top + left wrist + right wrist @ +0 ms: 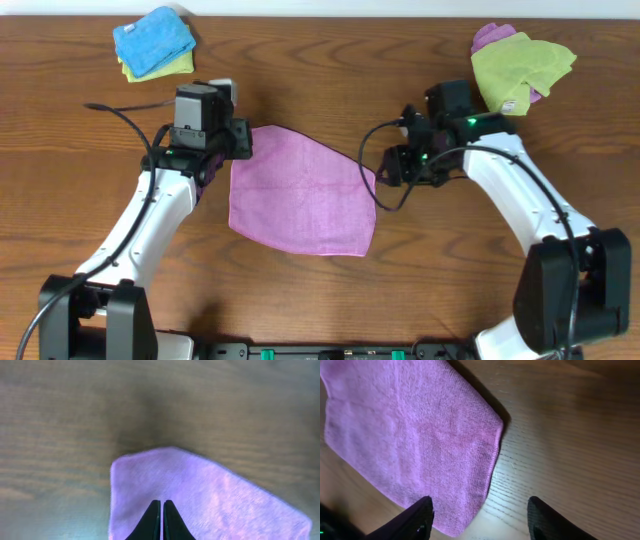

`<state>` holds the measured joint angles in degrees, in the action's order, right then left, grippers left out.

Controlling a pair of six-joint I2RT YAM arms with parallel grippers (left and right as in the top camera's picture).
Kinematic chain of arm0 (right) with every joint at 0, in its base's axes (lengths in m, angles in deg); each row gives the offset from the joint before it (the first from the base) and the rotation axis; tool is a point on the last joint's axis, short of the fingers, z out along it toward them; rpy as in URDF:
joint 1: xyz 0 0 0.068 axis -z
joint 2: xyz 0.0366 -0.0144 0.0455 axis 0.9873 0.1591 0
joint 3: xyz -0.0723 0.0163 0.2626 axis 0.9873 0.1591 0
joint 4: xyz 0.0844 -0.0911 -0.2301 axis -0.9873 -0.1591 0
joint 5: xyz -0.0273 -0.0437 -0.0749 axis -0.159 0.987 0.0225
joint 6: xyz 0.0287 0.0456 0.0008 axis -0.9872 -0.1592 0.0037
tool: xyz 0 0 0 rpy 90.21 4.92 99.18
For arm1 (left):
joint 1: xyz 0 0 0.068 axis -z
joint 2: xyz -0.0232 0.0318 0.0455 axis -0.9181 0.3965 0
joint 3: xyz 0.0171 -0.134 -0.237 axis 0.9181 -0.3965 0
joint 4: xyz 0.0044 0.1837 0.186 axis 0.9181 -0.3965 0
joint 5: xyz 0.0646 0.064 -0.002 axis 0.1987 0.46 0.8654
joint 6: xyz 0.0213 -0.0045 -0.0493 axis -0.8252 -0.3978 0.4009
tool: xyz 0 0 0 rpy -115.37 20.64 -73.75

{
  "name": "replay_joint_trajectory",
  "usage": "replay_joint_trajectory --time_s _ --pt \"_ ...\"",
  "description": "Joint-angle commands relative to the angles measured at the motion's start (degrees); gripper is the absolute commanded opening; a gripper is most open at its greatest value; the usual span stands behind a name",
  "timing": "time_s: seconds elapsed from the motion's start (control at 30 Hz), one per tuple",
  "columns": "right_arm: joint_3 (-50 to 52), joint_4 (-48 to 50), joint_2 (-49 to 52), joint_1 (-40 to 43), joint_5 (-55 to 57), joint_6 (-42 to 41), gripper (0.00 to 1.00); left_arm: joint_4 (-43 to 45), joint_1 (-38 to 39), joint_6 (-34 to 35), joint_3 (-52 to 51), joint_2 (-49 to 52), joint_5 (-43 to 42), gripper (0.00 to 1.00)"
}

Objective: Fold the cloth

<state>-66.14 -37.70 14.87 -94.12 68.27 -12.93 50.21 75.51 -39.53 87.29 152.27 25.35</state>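
The purple-magenta cloth [300, 200] lies flat on the wooden table in the middle, and its white tag is not visible. My left gripper [238, 148] is at its far left corner. In the left wrist view the fingers [162, 503] are shut over the cloth [210, 495], and I see no fabric between them. My right gripper [384, 172] is at the cloth's right corner. In the right wrist view it [480, 506] is open, one finger over the cloth [410, 435] and the other over bare wood, straddling the edge.
A bright blue cloth [152, 36] lies on a yellow-green one at the back left. A lime-green cloth [520, 62] lies over another purple one [490, 36] at the back right. Black cables hang off both arms.
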Motion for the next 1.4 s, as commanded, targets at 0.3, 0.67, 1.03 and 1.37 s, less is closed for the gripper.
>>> replay_joint_trajectory --time_s 0.3,0.67,1.03,1.37 --pt "0.55 3.08 6.99 -5.79 9.46 0.76 0.58 -4.15 0.17 -1.40 0.09 0.96 1.57 0.06" --pt "0.55 10.08 14.21 -5.77 -0.63 0.35 0.57 -4.35 0.17 -1.42 0.09 0.96 1.60 0.06" --pt "0.52 13.73 14.75 -5.77 -2.54 -1.20 0.02 -4.35 0.15 -1.44 0.09 0.96 4.52 0.06" --pt "-8.31 8.13 10.19 -5.84 -3.10 -2.43 0.02 -4.33 0.07 -2.56 0.09 0.96 11.89 0.06"
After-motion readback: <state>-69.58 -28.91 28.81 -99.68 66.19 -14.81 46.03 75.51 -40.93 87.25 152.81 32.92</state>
